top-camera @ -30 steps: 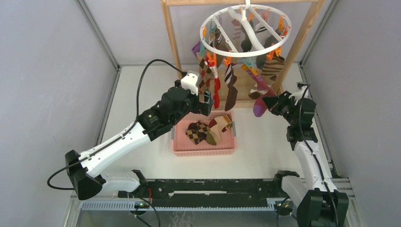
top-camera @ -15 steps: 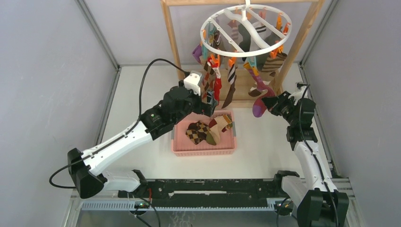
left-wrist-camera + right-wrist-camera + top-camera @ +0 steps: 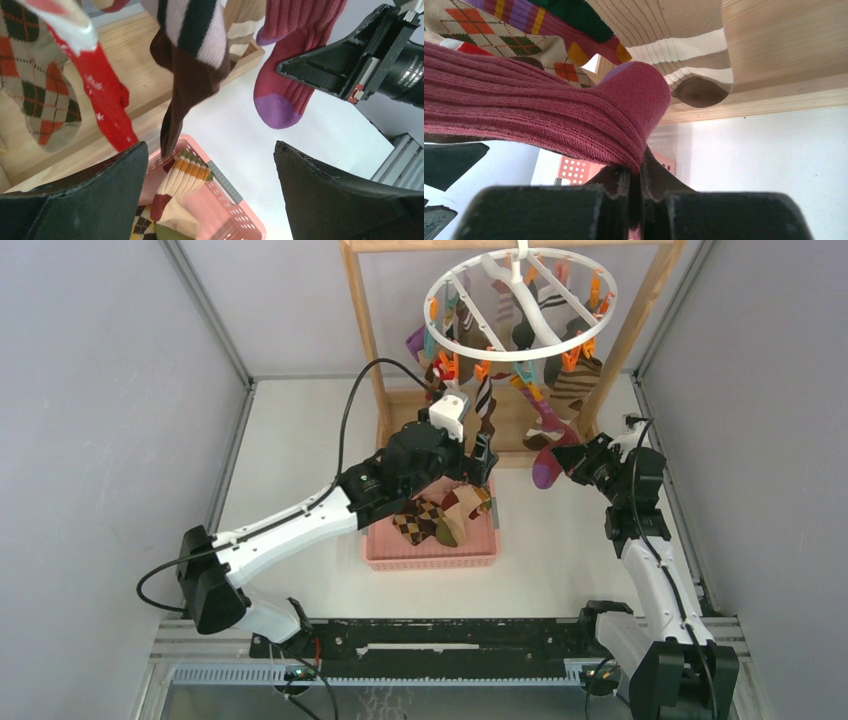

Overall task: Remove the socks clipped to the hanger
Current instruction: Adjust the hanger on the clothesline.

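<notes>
The white ring hanger [image 3: 470, 352] hangs from the wooden rack with several socks [image 3: 575, 380] clipped round its rim. My right gripper [image 3: 562, 462] [image 3: 636, 185] is shut on a maroon sock with a purple toe [image 3: 543, 472] [image 3: 549, 115], which still hangs from the ring. My left gripper [image 3: 480, 462] [image 3: 210, 170] is open, just below the tip of a brown striped sock [image 3: 192, 65], with nothing between its fingers. A red sock [image 3: 107, 100] and an argyle sock [image 3: 40, 90] hang to its left. The maroon sock [image 3: 285, 85] hangs to its right.
A pink basket [image 3: 430, 562] [image 3: 235, 210] under the left gripper holds an argyle and a striped sock [image 3: 440, 515]. The wooden rack's post [image 3: 365, 320] and base board [image 3: 784, 65] stand behind the socks. Grey walls close in both sides.
My left arm has swung right and toward the hanger, from the middle of the basket's back edge to under the brown striped sock. The ring swayed a little. My right gripper has kept its hold.
</notes>
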Available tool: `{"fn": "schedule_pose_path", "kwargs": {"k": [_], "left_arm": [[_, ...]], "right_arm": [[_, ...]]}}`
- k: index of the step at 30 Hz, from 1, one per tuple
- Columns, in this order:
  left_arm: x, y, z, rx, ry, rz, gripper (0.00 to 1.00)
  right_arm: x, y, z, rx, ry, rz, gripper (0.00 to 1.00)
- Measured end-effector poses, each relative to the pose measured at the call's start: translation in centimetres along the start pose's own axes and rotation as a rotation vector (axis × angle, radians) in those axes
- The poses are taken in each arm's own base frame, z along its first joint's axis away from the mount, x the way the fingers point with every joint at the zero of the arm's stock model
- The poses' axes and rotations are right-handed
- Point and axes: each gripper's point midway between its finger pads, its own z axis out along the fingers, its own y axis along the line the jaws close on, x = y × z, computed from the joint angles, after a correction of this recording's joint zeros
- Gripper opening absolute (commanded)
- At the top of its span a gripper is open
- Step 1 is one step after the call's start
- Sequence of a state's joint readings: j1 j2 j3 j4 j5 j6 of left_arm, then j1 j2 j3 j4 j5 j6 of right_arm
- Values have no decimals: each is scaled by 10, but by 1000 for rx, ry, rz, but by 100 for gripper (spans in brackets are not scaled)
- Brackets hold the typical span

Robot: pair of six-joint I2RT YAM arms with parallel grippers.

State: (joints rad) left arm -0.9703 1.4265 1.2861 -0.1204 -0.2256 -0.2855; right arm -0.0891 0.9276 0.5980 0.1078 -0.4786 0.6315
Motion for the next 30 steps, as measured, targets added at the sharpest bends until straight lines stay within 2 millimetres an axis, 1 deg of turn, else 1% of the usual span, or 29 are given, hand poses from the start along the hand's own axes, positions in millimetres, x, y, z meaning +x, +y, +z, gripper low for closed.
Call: {"fn": "schedule_pose_path", "kwargs": {"k": [4, 11, 15, 18, 23, 25, 29, 30], "left_arm": [[-11, -2, 9, -25, -38, 2, 99], [-36, 11, 17, -117, -131, 28, 99], [-45, 11, 24, -120, -175, 58, 96], [-48, 9, 29, -116, -196, 78, 89], [-50, 6, 42, -113, -207, 99, 69], [-49, 5, 45, -111, -204, 100, 63], [-51, 3, 47, -104, -207, 100, 42], [-53, 2, 47, -101, -210, 99, 39]], "right_arm": [[0, 0, 0, 0, 1, 0, 0], [0, 0, 0, 0, 2, 1, 0], [1, 0, 0, 0, 3, 1, 0], [1, -1, 0, 1, 5, 2, 0], [1, -2, 1, 3, 7, 3, 0], [2, -2, 1, 4, 8, 5, 0], [2, -3, 2, 6, 11, 6, 0], [2, -3, 2, 6, 11, 6, 0]]}}
